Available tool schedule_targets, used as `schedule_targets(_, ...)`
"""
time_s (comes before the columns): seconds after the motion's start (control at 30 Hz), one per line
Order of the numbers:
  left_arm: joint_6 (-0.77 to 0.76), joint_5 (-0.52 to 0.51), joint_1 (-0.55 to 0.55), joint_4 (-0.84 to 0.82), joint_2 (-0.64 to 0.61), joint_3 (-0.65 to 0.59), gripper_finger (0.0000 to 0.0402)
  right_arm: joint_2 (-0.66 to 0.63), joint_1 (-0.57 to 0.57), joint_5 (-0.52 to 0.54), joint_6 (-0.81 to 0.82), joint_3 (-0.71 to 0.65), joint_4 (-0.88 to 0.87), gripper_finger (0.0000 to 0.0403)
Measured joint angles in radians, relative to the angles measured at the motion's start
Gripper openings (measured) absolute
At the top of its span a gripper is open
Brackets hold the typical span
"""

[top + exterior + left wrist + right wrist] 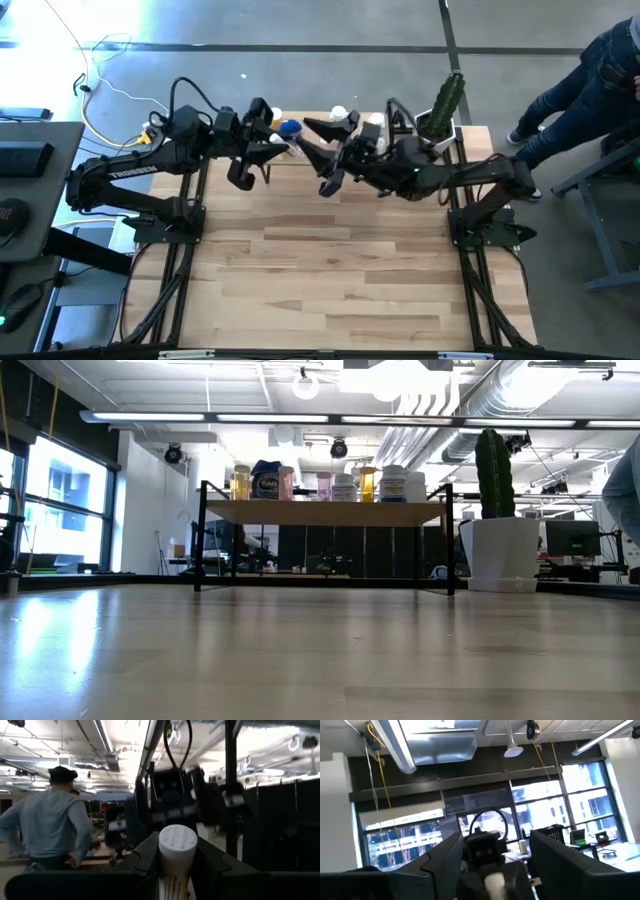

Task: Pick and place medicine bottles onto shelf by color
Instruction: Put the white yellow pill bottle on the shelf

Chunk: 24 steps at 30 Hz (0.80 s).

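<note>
- Here the left gripper [268, 150] sits high above the far edge of the table, close to the shelf [325, 512], and pinches a white-capped orange bottle [176, 857] at a tilt between its two dark fingers [146, 854].
- The right gripper [318, 152] faces it from just across, its fingers spread wide and holding nothing; in the left wrist view it looms directly behind the bottle's cap.
- The shelf's top board already carries a row of medicine bottles [330, 484]: yellowish ones at one end, a blue-lidded jar [266, 479] beside them, pink ones, then white ones toward the potted cactus [497, 510].
- This looks like either the carry to the shelf or a hand-over between arms; the frames don't settle which.
- To do it well, bring the bottle vertical and keep the grip firm until its base rests flat on the board.
- Aim for a gap next to the same-coloured bottles, since the row is crowded and a sideways brush could topple neighbours.
- Lower straight down rather than sweeping in low across the tops.
- Keep the two grippers from colliding, as they hang near each other.
</note>
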Motion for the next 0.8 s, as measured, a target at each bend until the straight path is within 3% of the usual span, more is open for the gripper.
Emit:
schedule_targets(0.37, 0.153, -0.032, 0.0, -0.179, 0.0, 0.0, 0.0072, -0.182, -0.003, 0.046, -0.039, 0.0, -0.334, 0.0223)
schedule_targets(0.8, 0.247, -0.192, 0.0, -0.432, 0.0, 0.0, 0.0072, -0.392, -0.003, 0.047, -0.084, 0.0, -0.558, 0.0223)
